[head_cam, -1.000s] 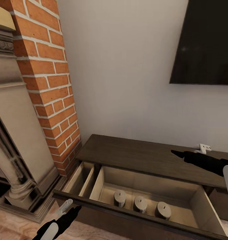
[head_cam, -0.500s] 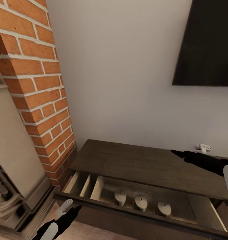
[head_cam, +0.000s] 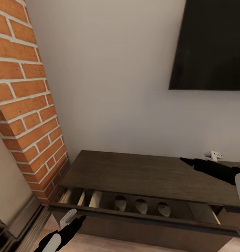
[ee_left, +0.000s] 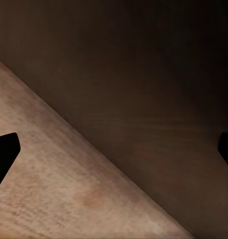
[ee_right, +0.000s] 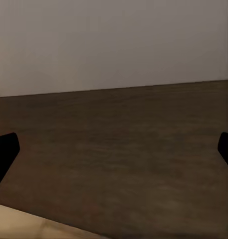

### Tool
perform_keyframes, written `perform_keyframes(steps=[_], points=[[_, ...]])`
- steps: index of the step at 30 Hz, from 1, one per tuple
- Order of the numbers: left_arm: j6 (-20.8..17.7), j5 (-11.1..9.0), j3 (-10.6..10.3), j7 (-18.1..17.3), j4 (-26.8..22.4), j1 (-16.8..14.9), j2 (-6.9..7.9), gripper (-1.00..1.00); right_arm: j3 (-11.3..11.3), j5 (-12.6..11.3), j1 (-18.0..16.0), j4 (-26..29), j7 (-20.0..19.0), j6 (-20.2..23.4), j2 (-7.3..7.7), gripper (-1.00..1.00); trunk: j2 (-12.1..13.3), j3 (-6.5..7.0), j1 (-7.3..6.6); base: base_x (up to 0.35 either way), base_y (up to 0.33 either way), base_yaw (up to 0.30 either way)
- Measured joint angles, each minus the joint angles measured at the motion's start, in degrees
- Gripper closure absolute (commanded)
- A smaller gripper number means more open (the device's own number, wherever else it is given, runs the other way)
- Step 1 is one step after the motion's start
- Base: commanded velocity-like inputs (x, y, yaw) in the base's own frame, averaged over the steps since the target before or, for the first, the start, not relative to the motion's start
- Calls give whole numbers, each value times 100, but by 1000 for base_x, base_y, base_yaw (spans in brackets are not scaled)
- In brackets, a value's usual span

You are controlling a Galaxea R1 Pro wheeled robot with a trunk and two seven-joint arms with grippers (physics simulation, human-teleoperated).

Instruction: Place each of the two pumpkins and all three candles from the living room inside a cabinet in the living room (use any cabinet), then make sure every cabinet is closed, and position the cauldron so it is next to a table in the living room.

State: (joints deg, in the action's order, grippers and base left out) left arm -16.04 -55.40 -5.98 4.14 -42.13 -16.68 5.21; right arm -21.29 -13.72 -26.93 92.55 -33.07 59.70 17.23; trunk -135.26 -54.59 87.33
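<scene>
Three candles (head_cam: pixel 141 205) stand in a row inside the cabinet (head_cam: pixel 141 173), down in its pulled-out drawer (head_cam: pixel 144 217), and only a narrow strip of that drawer shows beneath the dark top! The left-most one sits just past a pale divider, the other two follow close beside it toward the right. Dark-brown wood all over on this low unit, flat top bare, set against the white wall (head_cam: pixel 112 87).

Down at the drawer's front edge is the left hand (head_cam: pixel 73 217), fingers spread apart, nothing between them; its wrist camera looks at the dark cabinet front and the wooden floor (ee_left: pixel 54 189). Over on the far side, the right hand (head_cam: pixel 188 161) hovers above the cabinet top, fingers likewise parted and empty, with the tips at both edges of its wrist picture.

Brick column (head_cam: pixel 25 105) rises left of the cabinet. A black screen (head_cam: pixel 211 45) hangs on the wall above, and the small white piece near the top's back edge is part of the right hand.
</scene>
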Motion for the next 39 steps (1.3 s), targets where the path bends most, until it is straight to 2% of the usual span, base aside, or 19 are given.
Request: perform_keyframes(steps=[5,9,11,27,39], points=[[-1,-14,-4,-5,4,3,-1,-100,0,-3,0,1,-20,0,0,-100,0,0,-1,122,0,-9],[4,-24,-5,-5,5,3,7,-100,0,5,7,1,-371,-3,0,-100,0,0,-3,303,0,-1],[6,-23,-6,-5,5,3,7,-100,0,8,8,0,-421,-3,0,-100,0,0,-3,327,0,0],[13,-10,-22,-9,0,0,0,-100,0,9,3,-2,-467,-2,0,-100,0,0,-1,130,0,0],[15,-32,-21,-4,0,1,-1,-100,0,9,5,-2,-464,-3,0,-100,0,0,0,17,0,0]])
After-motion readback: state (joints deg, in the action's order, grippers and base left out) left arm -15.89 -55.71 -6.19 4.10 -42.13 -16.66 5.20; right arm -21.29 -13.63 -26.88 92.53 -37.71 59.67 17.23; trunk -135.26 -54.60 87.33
